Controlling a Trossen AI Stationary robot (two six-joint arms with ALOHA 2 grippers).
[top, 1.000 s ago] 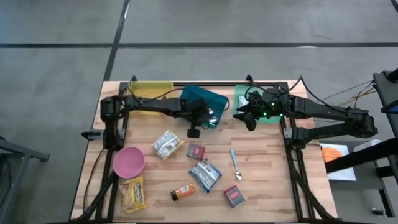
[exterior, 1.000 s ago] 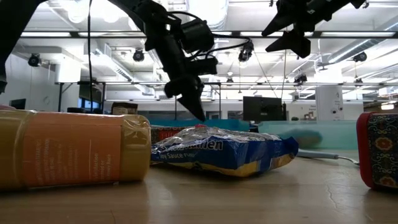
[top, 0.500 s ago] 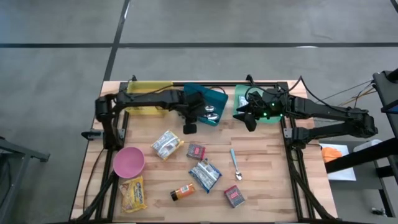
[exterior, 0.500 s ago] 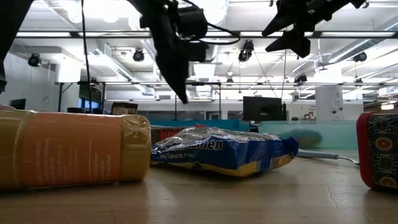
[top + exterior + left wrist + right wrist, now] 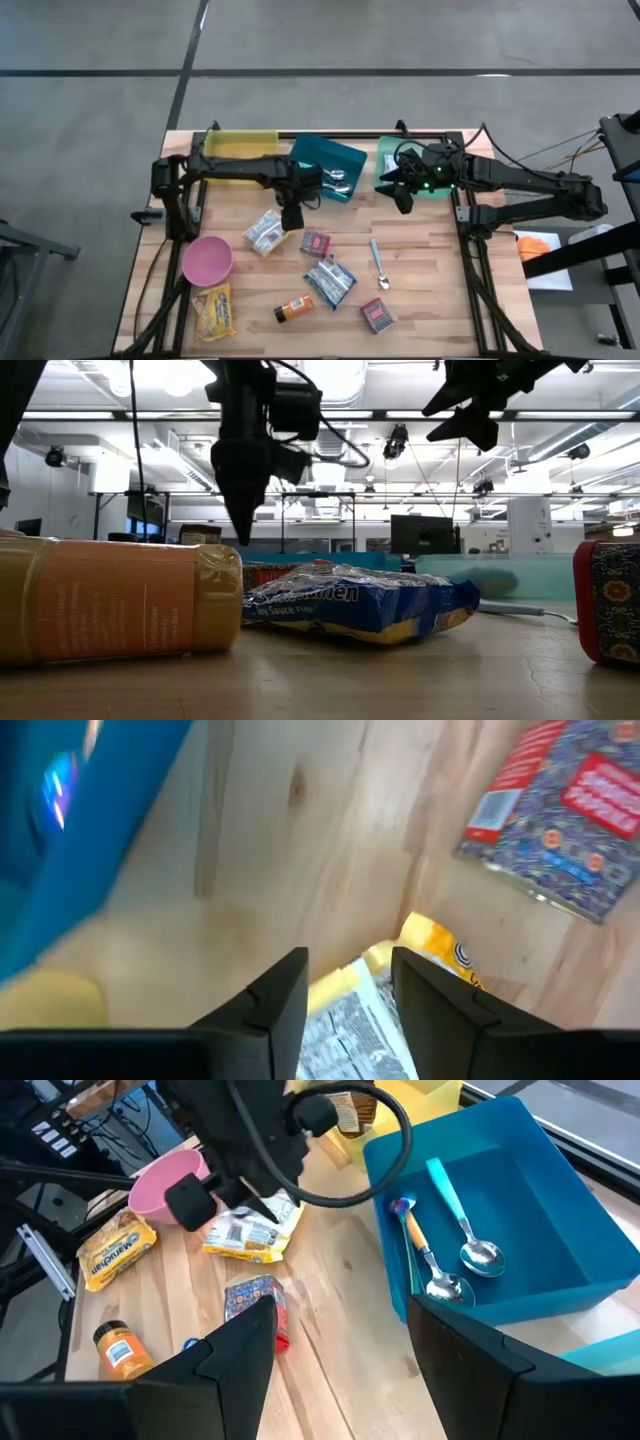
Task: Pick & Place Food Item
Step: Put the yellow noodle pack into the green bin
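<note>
A white-and-yellow food packet (image 5: 265,233) lies flat on the wooden table (image 5: 430,290), left of centre. My left gripper (image 5: 291,217) hangs just above the packet's right end, pointing straight down. In the left wrist view its fingers (image 5: 285,995) stand apart, with the packet's corner (image 5: 352,1010) showing below the gap. It holds nothing. A small red-and-blue packet (image 5: 315,243) lies to the right of it. My right gripper (image 5: 403,198) waits open in the air over the green tray (image 5: 432,186) at the far right.
A yellow bin (image 5: 240,146) and a blue bin (image 5: 330,160) holding spoons (image 5: 470,1250) stand along the far edge. A pink bowl (image 5: 207,260), yellow snack bag (image 5: 214,311), orange bottle (image 5: 294,309), blue-white packet (image 5: 329,280), red box (image 5: 377,316) and loose spoon (image 5: 380,264) lie nearer.
My left gripper has moved from the blue bin's near edge toward the table's left, ending over the white-and-yellow packet. It has tipped from a slant until it points straight down. No object has moved.
</note>
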